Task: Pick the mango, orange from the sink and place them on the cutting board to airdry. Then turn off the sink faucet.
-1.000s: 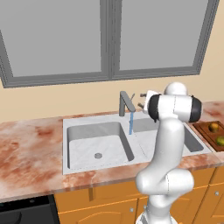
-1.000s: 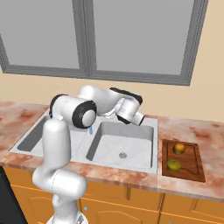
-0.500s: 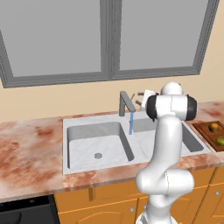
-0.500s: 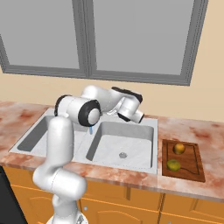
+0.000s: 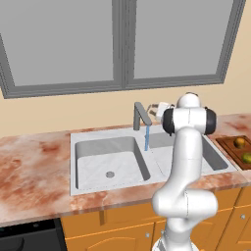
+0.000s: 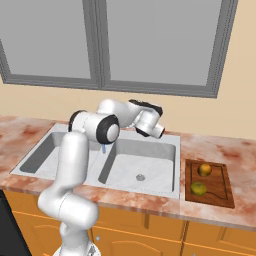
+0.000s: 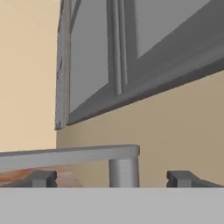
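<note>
Water (image 5: 146, 138) runs from the grey sink faucet (image 5: 140, 115) into the sink (image 5: 95, 158). My gripper (image 5: 156, 110) hovers just right of the faucet top, behind the sink (image 6: 131, 162). In the hand view my gripper (image 7: 113, 179) is open. Its fingertips (image 7: 44, 178) stand wide apart on either side of a round grey faucet stem (image 7: 124, 171), with a flat bar (image 7: 65, 155) running left from the stem's top. The orange (image 6: 204, 169) and the mango (image 6: 198, 188) lie on the cutting board (image 6: 222, 186), also seen as orange (image 5: 239, 142) and mango (image 5: 247, 158).
A grey-framed window (image 5: 122, 44) fills the wall behind the sink. Marbled reddish counter (image 5: 34, 166) runs on both sides. Wooden cabinet fronts (image 6: 210, 235) sit below. My arm's elbow (image 6: 100, 127) hangs over the divider between the basins.
The elbow has swung a little to the right while the hand stayed by the faucet top. Water is still running. The fruit on the board has not moved.
</note>
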